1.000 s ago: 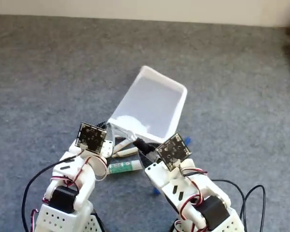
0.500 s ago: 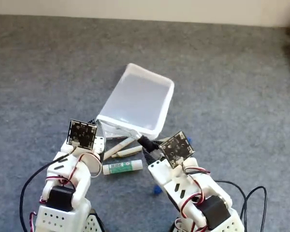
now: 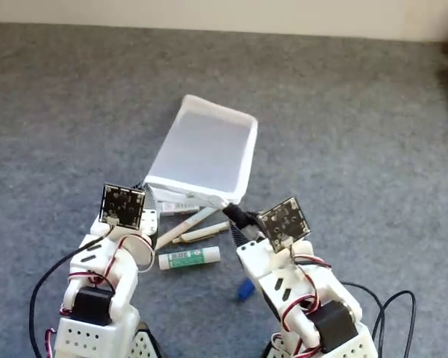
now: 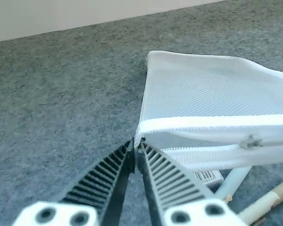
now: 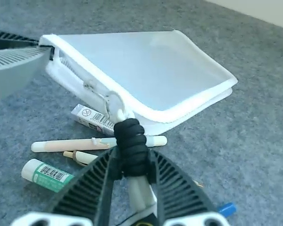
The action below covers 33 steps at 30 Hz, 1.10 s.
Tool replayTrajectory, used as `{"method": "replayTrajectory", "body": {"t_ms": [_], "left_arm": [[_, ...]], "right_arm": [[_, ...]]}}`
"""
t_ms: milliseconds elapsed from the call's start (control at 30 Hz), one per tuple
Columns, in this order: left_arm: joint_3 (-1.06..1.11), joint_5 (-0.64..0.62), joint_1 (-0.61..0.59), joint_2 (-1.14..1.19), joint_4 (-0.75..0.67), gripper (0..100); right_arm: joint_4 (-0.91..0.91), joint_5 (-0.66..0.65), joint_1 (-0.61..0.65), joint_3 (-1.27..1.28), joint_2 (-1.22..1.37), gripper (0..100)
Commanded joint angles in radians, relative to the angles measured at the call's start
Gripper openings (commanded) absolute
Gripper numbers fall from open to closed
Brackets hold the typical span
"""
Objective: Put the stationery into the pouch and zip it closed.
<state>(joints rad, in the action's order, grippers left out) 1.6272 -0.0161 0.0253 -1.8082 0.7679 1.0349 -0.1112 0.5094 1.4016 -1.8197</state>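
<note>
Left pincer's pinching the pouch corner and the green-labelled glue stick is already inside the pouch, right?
Not quite. The green-labelled glue stick lies on the carpet outside the pouch, as the high view shows. The left pincer does pinch the pouch corner.

Stationery (image 3: 188, 257) on carpet (image 3: 358, 112), before pouch (image 3: 205, 145)

1. The pouch (image 4: 212, 89) is translucent white mesh, finely ribbed, with a smooth woven edge band.
2. Its zip pull (image 5: 131, 141) is wrapped in matt black cord.
3. The left gripper (image 4: 136, 153) and right gripper (image 5: 132, 157) are matt plastic, ridged, black and white.
4. The glue stick (image 3: 188, 258) is smooth white plastic with a green label.
5. The carpet (image 3: 358, 112) is grey, rough and matt.
</note>
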Motion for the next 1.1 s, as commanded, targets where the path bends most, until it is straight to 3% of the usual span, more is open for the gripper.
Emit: {"method": "replayTrajectory", "body": {"t_ms": [0, 433, 633, 767, 1067], "left_arm": [[-0.056, -0.003, -0.033, -0.012, -0.018, 1], [-0.07, -0.005, -0.076, -0.012, -0.014, 1], [-0.061, -0.003, -0.021, -0.01, -0.017, 5], [-0.025, -0.011, 0.012, -0.01, -0.02, 20], [0.015, -0.055, 0.012, -0.005, -0.094, 21]], "right_arm": [[-0.001, 0.014, -0.065, -0.025, -0.018, 0.5], [-0.004, 0.061, -0.128, -0.025, -0.018, 0.5], [0.004, -0.011, -0.119, -0.027, -0.018, 0.5], [0.039, -0.092, -0.047, -0.03, -0.018, 0.5], [0.197, -0.115, 0.104, -0.188, -0.018, 0.5]]}}
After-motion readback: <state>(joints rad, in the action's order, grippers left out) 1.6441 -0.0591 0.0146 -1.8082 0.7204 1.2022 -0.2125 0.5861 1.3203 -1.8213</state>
